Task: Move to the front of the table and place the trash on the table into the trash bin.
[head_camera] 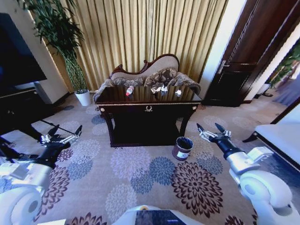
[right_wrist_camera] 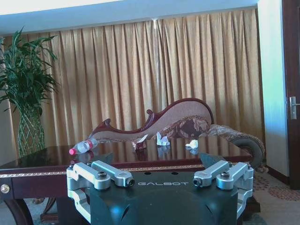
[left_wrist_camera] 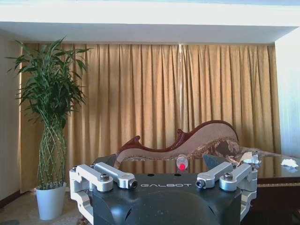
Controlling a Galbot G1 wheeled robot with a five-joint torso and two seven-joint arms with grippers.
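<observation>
Across the flowered carpet, well ahead of the robot, stands the table [head_camera: 149, 108], dark and glossy, with a chaise longue behind it and gold curtains beyond. Near its right front leg, on the floor, sits the trash bin [head_camera: 182, 148], a small dark bucket with a pale label. A potted plant in a white pot (not the bin) stands far left.

On the tabletop the trash lies spread along the far half. The bottle [head_camera: 129, 90] lies on its side toward the left, clear with a red cap. To its right are several crumpled paper wads [right_wrist_camera: 162, 139], the rightmost one [right_wrist_camera: 192, 144] a little apart from the others.

Both arms are held forward and low, well short of the table. The left gripper [head_camera: 64, 133] hovers over the carpet at the near left with its fingers spread apart; the right gripper [head_camera: 213, 130] hovers at the near right, just beyond the bin, fingers likewise apart and empty.

The bottle looks light and probably empty, smooth enough to roll or slip on the polished top; a grasp across the middle of its body seems safest. The paper is soft and nearly weightless, so a pinch anywhere on its bulk should do.
</observation>
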